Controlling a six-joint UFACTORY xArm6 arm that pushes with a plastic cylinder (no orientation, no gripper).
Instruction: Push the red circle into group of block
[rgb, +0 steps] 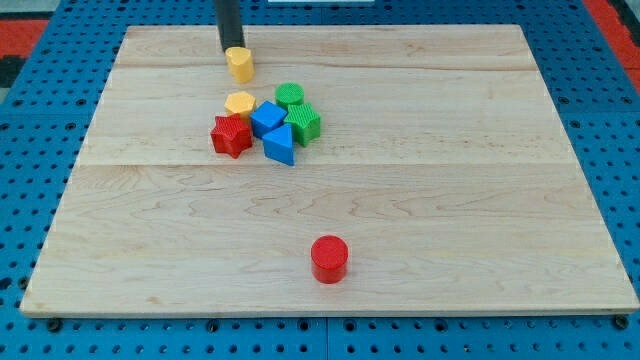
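The red circle (329, 258) lies alone near the view's bottom, slightly right of centre. The group of blocks sits in the upper middle: a red star (231, 135), a yellow block (240, 103), a blue cube (267, 118), a second blue block (280, 145), a green circle (290, 95) and a green block (304, 123). A separate yellow block (239, 63) lies above the group. My tip (232, 48) stands at the view's top, touching or just behind that separate yellow block, far from the red circle.
The wooden board (450, 200) rests on a blue perforated base (30, 200). The board's edges run close to the view's left, right and bottom.
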